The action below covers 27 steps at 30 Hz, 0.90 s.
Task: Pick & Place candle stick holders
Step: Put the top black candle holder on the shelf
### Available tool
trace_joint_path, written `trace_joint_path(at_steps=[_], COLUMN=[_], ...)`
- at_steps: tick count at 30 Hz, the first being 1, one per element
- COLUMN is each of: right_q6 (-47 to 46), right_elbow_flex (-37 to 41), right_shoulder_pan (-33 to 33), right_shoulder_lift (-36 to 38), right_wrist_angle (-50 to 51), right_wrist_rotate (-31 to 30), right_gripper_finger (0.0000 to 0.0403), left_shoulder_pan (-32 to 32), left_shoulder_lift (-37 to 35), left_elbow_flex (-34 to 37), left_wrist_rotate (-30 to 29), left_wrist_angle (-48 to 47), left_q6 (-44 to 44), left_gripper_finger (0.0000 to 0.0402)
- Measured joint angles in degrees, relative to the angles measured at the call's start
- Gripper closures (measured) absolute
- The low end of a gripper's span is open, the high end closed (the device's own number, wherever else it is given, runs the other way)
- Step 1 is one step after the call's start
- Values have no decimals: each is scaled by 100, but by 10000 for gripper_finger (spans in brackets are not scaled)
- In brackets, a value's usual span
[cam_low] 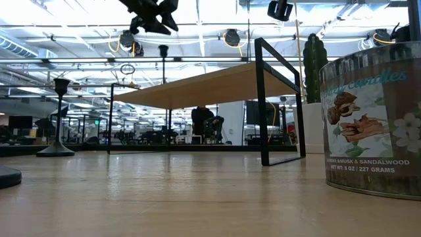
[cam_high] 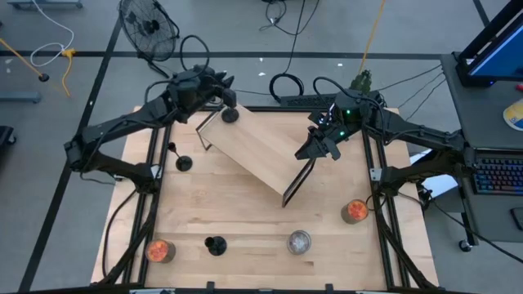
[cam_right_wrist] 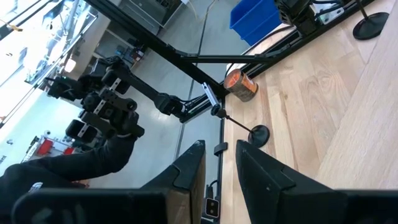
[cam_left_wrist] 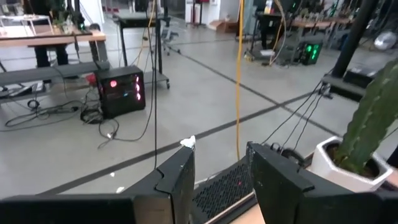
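Shelf: the low light-wood shelf on black metal legs (cam_high: 253, 151) sits skewed in the middle of the wooden table (cam_high: 245, 216).
Already up there: one black candle stick holder with a round base and tall stem (cam_high: 230, 115) stands on the shelf's far left corner.
Left gripper (cam_high: 219, 96): hangs just above that holder, fingers apart, nothing between them.
Right gripper (cam_high: 324, 145): parked over the shelf's right end. There's a narrow gap between its fingers and it holds nothing.
Left on the table: a second black holder (cam_high: 181, 162) near the left edge, a third black one (cam_high: 215, 244) at the front, an orange glass cup (cam_high: 160, 250) front left, a silvery cup (cam_high: 299, 242) front centre and another orange glass cup (cam_high: 355, 211) on the right.
Step, probably: lift clear and fetch the next one, likely the second black holder for the left arm.
Doing it well: go straight up first so a finger doesn't clip the stem. These are top-heavy and tip easily, so grab the stem low and square.
Watch out: the white pot with a green cactus (cam_left_wrist: 354, 155) sits behind the shelf and isn't part of the job.
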State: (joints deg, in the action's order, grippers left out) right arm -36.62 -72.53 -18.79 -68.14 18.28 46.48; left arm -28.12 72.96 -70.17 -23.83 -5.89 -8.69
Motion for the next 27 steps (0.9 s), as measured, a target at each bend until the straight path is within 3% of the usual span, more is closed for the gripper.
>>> trace_joint_path(at_steps=[8,14,27], right_q6=[22,45,376], right_elbow_flex=[0,0,0], right_shoulder_pan=[0,0,0], right_shoulder_lift=[0,0,0], right_wrist_angle=[-2,0,0], right_wrist_rotate=[-17,-17,-17], right_gripper_finger=[319,319,319], left_shoulder_pan=[22,250,1267], left_shoulder_lift=[-388,-892,-1904], left_elbow_flex=[-2,-2,-2], left_wrist_rotate=[-15,-20,-18], left_wrist_angle=[-216,-1238,-4623], left_q6=[103,-204,-3070], left_gripper_finger=[252,252,252])
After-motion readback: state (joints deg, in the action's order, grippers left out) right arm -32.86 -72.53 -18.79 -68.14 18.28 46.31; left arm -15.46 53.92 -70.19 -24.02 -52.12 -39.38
